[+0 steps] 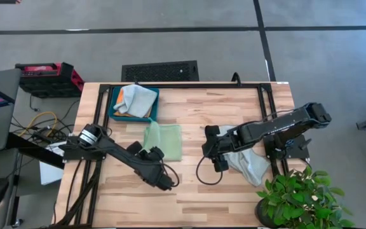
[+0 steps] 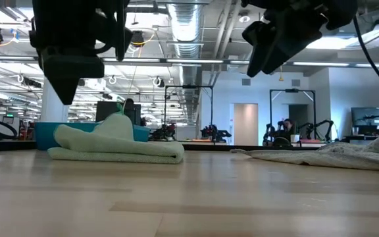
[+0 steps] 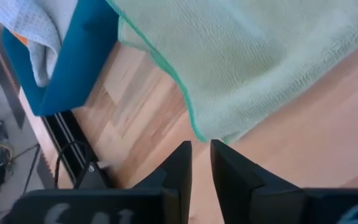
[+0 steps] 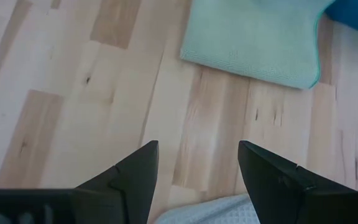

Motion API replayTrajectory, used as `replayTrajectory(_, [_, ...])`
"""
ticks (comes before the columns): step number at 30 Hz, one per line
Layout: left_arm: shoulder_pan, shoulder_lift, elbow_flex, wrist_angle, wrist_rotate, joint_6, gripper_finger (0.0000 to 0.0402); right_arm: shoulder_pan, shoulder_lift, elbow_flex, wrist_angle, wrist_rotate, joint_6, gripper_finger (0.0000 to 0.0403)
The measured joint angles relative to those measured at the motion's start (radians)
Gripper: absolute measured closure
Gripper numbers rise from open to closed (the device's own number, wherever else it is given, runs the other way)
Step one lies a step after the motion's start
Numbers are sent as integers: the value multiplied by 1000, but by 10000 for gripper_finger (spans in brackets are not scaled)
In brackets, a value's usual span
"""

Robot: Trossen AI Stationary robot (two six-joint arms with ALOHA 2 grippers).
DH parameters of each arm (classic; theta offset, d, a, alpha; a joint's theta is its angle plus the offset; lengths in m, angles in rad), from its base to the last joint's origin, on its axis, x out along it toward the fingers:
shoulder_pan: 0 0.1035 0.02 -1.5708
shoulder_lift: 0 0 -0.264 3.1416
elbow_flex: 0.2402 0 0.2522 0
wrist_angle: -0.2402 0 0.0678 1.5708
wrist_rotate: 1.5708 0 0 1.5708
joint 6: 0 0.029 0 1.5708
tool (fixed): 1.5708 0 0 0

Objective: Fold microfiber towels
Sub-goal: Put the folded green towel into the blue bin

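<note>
A light green towel (image 1: 164,142) lies folded on the wooden table, just near of the teal tray (image 1: 115,114); the low view shows it (image 2: 117,148) as a flat stack with a hump. My left gripper (image 3: 201,149) hovers over the towel's near left corner (image 3: 199,132), its fingers a narrow gap apart, clear of the cloth (image 2: 68,85). A pale grey towel (image 1: 250,164) lies rumpled at the right under my right arm. My right gripper (image 4: 197,155) stands partly open above bare wood between the two towels. In the tray lie a grey towel (image 1: 136,98) and a bit of orange cloth (image 1: 121,112).
A potted plant (image 1: 300,197) stands at the table's near right corner. Black frame rails (image 1: 189,84) run along the far edge and the right side. Bare wood (image 1: 170,203) stretches along the near edge.
</note>
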Motion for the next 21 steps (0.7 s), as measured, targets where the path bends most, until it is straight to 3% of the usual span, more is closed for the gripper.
replayTrajectory(5, [9, 0, 0, 30, 91, 14, 351, -1, 0, 0, 1, 0, 0, 159])
replayTrajectory(13, [23, 0, 0, -2, 72, 64, 346, -1, 0, 0, 5, 0, 0, 159])
replayTrajectory(21, [64, 0, 0, 0, 87, 75, 286, -1, 0, 0, 5, 0, 0, 159])
